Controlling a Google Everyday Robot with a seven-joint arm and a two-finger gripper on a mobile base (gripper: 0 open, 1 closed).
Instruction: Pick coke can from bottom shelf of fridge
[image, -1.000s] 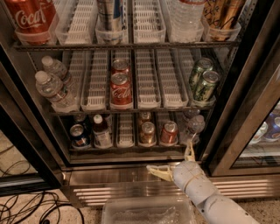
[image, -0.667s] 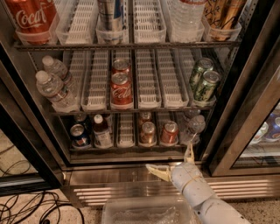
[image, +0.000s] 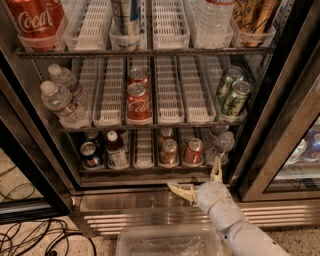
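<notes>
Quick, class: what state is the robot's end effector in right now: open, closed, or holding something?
End effector: open, holding nothing, just below the front rail of the bottom shelf, short of the coke can.

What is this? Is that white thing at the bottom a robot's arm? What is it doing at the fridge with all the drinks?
Yes, that white thing is a robot's arm. The pictures are taken by a camera looking down into an open drinks fridge. At the arm's end is its tool, two fingers for pinching things. They are spread open and hold nothing. The tool is in front of the fridge, just below the bottom shelf. On that shelf stand a dark blue can, a small bottle, a brownish can, the red coke can and a clear water bottle. The robot is meant to pick the coke can, which stands just above the tool.
</notes>
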